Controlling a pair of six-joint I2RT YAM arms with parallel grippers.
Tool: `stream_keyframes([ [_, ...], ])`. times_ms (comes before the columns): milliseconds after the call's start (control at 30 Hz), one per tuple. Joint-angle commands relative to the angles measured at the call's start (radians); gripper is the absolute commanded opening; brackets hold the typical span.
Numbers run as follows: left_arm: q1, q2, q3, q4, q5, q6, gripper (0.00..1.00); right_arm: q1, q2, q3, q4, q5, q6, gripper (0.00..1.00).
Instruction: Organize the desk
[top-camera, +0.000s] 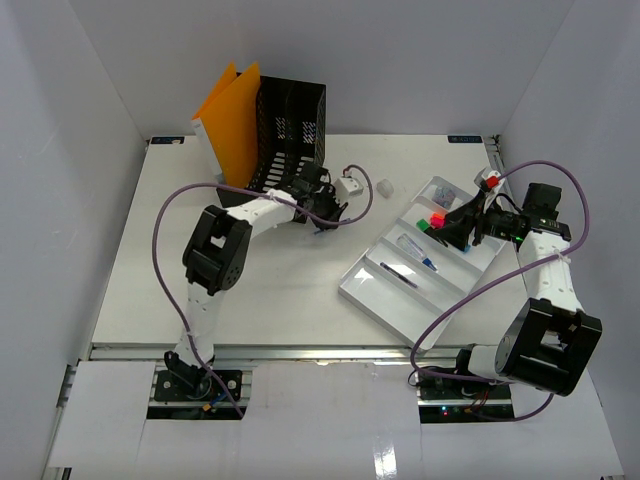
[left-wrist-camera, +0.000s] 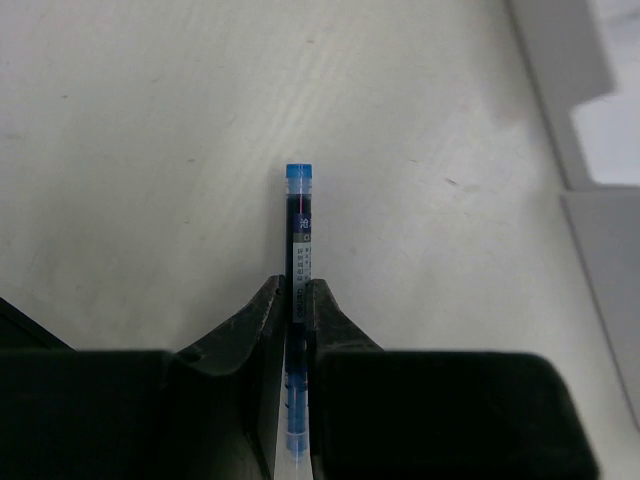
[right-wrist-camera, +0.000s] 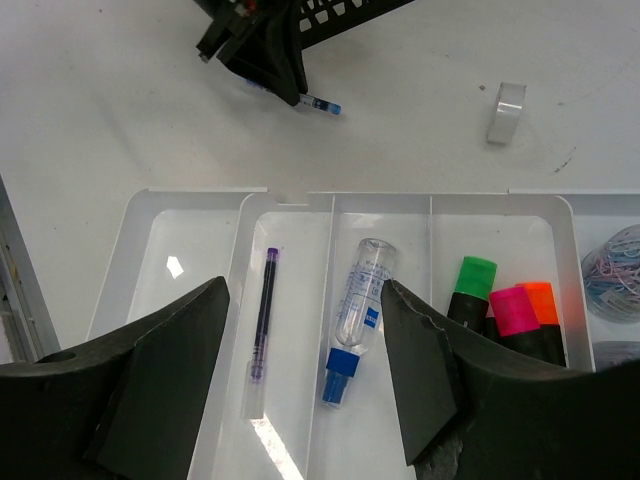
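On the white desk (top-camera: 250, 290), in front of the black mesh basket, my left gripper (top-camera: 322, 215) is low over the surface. The left wrist view shows this gripper (left-wrist-camera: 297, 290) shut on a blue pen (left-wrist-camera: 300, 230), whose capped end sticks out past the fingertips over the desk (left-wrist-camera: 150, 150). The right wrist view catches that same pen end (right-wrist-camera: 322, 104). My right gripper (right-wrist-camera: 304, 288) hangs open above the white compartmented tray (right-wrist-camera: 200, 195) with nothing between its fingers; seen from the top it (top-camera: 462, 225) is over the tray's far end.
The tray (top-camera: 390, 300) holds a purple pen (right-wrist-camera: 264, 310), a small spray bottle (right-wrist-camera: 360, 300), green (right-wrist-camera: 470, 285), pink (right-wrist-camera: 512, 310) and orange (right-wrist-camera: 540, 300) highlighters, and rubber bands (right-wrist-camera: 612, 270). A clear tape roll (right-wrist-camera: 506, 112), the black basket (top-camera: 290, 130) and orange folders (top-camera: 232, 115) stand farther back.
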Motion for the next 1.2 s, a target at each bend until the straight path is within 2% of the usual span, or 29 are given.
stream_keyframes([
  [0,-0.037,-0.292,-0.208,0.152,0.196,0.195,0.0,-0.005,0.003,0.005,-0.013,-0.029,-0.011,0.69],
  [167,-0.1,-0.372,-0.336,0.228,0.355,0.374,0.0,-0.005,0.006,0.005,-0.013,-0.024,-0.014,0.69],
  [267,-0.157,-0.359,-0.346,0.233,0.398,0.459,0.0,-0.005,0.009,0.003,-0.011,-0.02,-0.014,0.69],
  [533,-0.264,-0.214,-0.198,0.234,0.46,0.515,0.0,-0.007,0.01,0.003,-0.012,-0.012,-0.019,0.69],
  [733,-0.319,-0.13,-0.086,0.234,0.446,0.529,0.04,-0.011,0.008,0.005,-0.013,-0.015,-0.021,0.69],
  [900,-0.342,-0.089,-0.055,0.234,0.443,0.529,0.08,-0.011,0.006,0.003,-0.014,-0.015,-0.024,0.69],
  [1000,-0.349,-0.082,-0.061,0.235,0.445,0.527,0.17,-0.011,0.006,0.003,-0.014,-0.014,-0.024,0.69],
  [1167,-0.362,-0.097,-0.09,0.26,0.431,0.521,0.43,-0.013,0.011,0.002,-0.012,-0.008,-0.024,0.69],
])
